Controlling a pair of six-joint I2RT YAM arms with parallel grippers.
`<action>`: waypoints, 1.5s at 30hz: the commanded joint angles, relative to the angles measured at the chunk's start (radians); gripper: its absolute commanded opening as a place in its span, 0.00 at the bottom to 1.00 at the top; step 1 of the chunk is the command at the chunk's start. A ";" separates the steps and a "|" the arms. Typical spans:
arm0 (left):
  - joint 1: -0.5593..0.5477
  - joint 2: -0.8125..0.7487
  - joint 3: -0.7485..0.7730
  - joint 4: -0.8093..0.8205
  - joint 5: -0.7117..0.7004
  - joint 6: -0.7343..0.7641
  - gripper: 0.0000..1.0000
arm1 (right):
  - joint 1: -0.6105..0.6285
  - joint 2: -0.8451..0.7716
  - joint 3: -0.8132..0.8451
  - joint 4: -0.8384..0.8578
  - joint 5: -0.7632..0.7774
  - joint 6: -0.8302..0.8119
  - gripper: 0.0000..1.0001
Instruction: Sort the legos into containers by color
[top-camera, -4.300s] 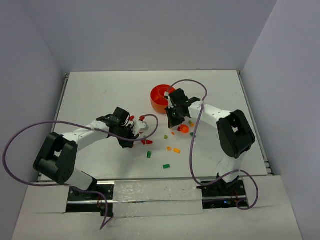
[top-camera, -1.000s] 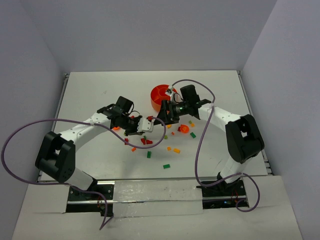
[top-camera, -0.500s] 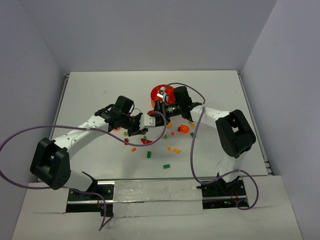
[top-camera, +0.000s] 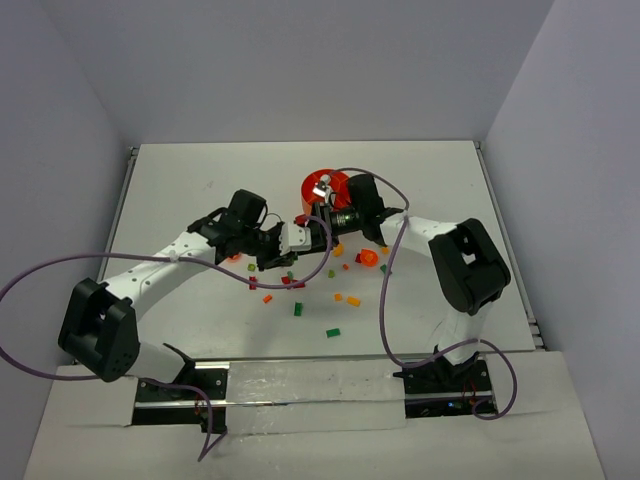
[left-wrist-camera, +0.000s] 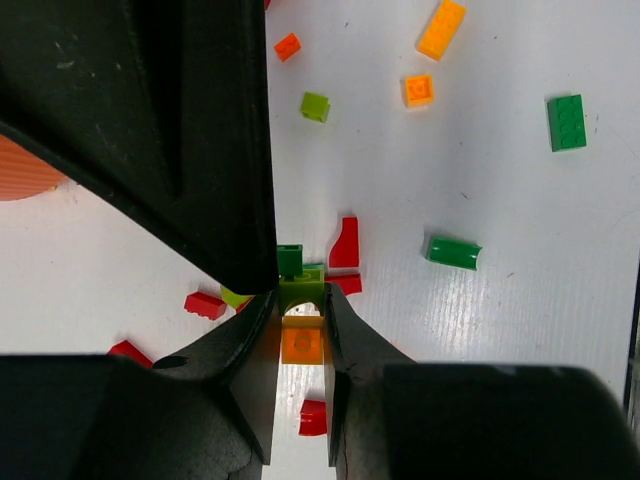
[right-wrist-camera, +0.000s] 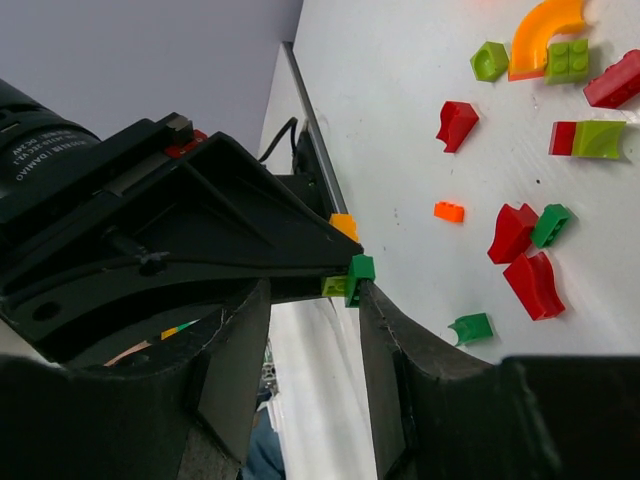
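By the bowl (top-camera: 312, 190), our R gripper (right-wrist-camera: 314, 300)'s narrowing on green brick (right-wrist-camera: 361, 268), unpinched; L gripper (left-wrist-camera: 299, 310) clamps stack (left-wrist-camera: 301, 340), so split's next.

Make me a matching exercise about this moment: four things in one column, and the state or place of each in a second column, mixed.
1 left pincer
2 right pincer
3 orange bowl
4 red curved brick

A lies loose on the table
B shut on the brick stack
C open, a jaw on each side of the stack's green end
D round, beyond both pincers

Pairs: 1-B, 2-C, 3-D, 4-A
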 joint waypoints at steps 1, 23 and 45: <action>-0.006 -0.040 0.022 0.052 0.025 -0.036 0.00 | 0.008 0.015 0.006 0.008 -0.012 -0.023 0.48; -0.006 -0.054 0.039 0.077 0.039 -0.091 0.00 | 0.022 0.023 0.002 0.015 -0.012 -0.035 0.31; 0.062 -0.044 -0.237 -0.027 -0.047 0.154 0.01 | -0.073 0.023 0.066 -0.440 0.235 -0.398 0.00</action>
